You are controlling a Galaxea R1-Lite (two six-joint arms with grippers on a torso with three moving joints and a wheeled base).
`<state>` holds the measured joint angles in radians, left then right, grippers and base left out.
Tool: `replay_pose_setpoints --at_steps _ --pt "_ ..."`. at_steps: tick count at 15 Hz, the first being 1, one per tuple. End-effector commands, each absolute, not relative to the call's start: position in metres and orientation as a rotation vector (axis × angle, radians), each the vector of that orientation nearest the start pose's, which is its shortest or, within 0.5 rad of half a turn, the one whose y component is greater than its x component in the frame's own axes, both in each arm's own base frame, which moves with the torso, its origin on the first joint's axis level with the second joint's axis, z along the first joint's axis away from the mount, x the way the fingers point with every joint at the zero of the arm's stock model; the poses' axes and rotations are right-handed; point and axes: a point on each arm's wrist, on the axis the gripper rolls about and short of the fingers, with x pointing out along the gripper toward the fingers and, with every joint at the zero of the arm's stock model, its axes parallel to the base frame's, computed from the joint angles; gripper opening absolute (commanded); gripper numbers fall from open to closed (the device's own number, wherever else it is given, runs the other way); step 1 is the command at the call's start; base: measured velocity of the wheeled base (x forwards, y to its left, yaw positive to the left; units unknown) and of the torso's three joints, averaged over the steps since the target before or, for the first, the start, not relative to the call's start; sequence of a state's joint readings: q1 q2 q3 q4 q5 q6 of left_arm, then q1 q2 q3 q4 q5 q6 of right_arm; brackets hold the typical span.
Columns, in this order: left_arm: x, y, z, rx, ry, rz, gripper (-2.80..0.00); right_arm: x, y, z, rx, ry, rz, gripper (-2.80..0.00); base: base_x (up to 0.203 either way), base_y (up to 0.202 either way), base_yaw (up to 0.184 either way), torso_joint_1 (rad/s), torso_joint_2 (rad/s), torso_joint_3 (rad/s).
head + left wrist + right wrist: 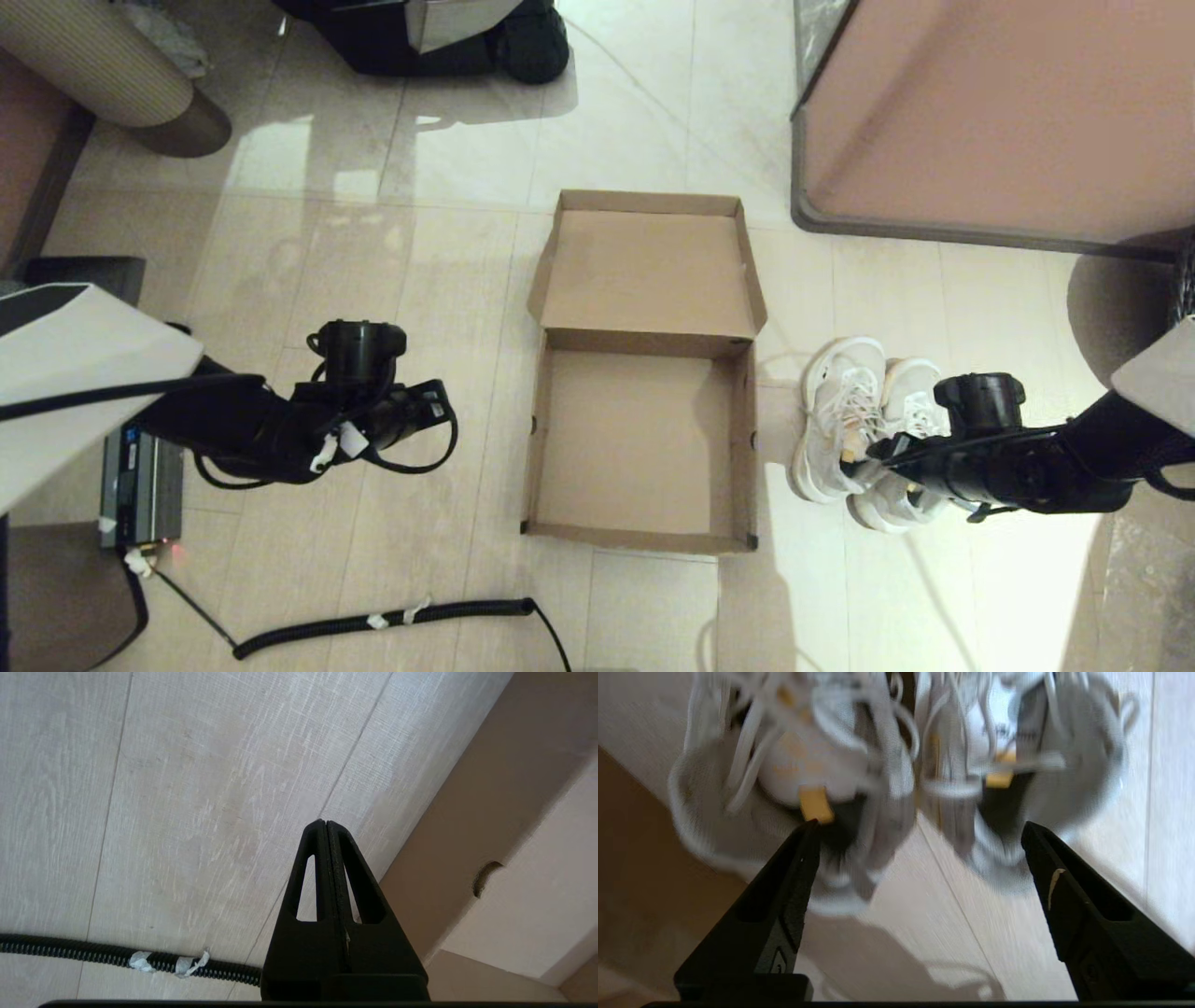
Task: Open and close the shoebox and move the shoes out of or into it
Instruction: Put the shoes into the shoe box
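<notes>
The brown cardboard shoebox (pixel 635 439) lies open and empty on the floor in the middle of the head view, its hinged lid (pixel 649 271) folded back flat on the far side. The pair of white sneakers (pixel 854 411) stands on the floor just right of the box. My right gripper (pixel 875 457) hovers over their heels; in the right wrist view it (pixel 920 826) is open wide, with both shoes (pixel 803 770) just beyond the fingertips and nothing between them. My left gripper (pixel 431 403) hangs left of the box, shut and empty (pixel 325 822), beside the box's outer wall (pixel 490 826).
A black coiled cable (pixel 392 618) with white tape lies on the floor in front of the box. A grey device (pixel 140 485) sits at the left. A large pink-topped piece of furniture (pixel 990 121) fills the upper right, and a dark wheeled base (pixel 439 37) stands at the top.
</notes>
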<state>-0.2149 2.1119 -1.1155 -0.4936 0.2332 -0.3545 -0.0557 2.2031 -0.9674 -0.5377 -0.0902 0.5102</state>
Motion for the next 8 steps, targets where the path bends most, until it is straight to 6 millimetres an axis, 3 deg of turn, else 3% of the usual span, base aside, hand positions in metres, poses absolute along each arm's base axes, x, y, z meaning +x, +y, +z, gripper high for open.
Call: replay_pose_setpoints --at_steps 1,5,8 --pt "0.393 -0.08 0.105 -0.24 0.473 0.105 -2.8 0.391 -0.024 0.004 0.48 0.665 -0.32 0.0 0.0 0.0 0.0 0.0 0.0 0.0" --pt "0.394 -0.081 0.102 -0.236 0.48 0.105 -2.8 0.415 -0.025 -0.026 0.472 0.607 -0.306 0.0 0.0 0.0 0.0 0.0 0.0 0.0" --pt "0.392 -0.08 0.107 -0.224 0.473 0.101 -2.8 0.416 -0.023 -0.042 0.468 0.634 -0.309 0.0 0.0 0.0 0.0 0.0 0.0 0.0"
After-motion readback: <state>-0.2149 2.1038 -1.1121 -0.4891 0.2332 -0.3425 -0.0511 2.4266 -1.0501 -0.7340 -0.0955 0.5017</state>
